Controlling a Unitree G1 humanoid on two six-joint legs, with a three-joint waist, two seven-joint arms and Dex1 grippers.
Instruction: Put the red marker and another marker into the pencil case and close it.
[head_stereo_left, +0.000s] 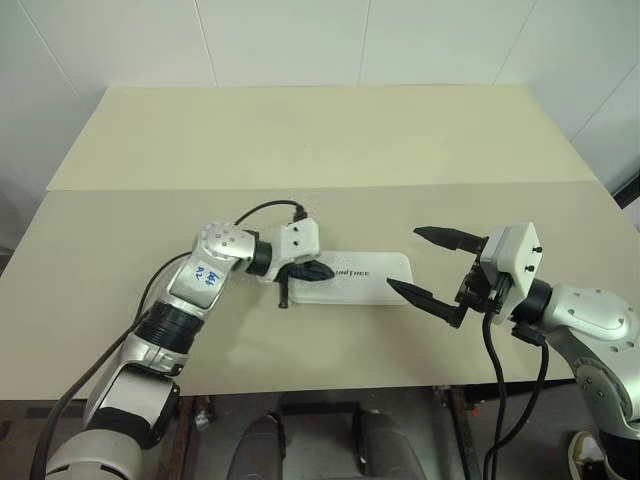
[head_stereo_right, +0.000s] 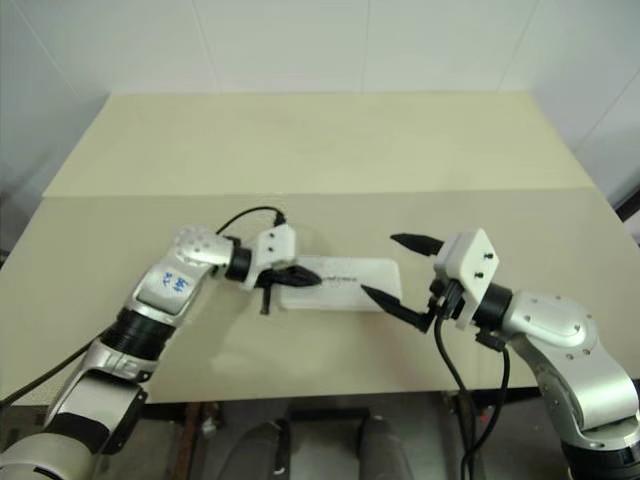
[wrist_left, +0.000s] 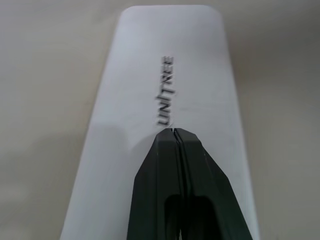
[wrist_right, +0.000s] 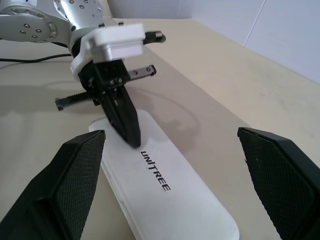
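The pencil case (head_stereo_left: 365, 275) lies flat on the tan table with its white lid up and dark lettering on top. My left gripper (head_stereo_left: 318, 271) is shut, with nothing between its fingers. Its tips point down at the lid near the case's left end, just before the lettering (wrist_left: 167, 90), and appear to touch it in the right wrist view, where the left gripper (wrist_right: 132, 140) stands over the case (wrist_right: 170, 200). My right gripper (head_stereo_left: 403, 258) hovers open at the case's right end, one finger on each side of that end, holding nothing. The red marker and the other marker are out of view.
The table (head_stereo_left: 300, 140) runs far back to a white tiled wall, with a seam (head_stereo_left: 450, 184) across its middle. A black cable (head_stereo_left: 262, 208) loops from my left wrist over the table. The front edge (head_stereo_left: 330, 388) is close below the case.
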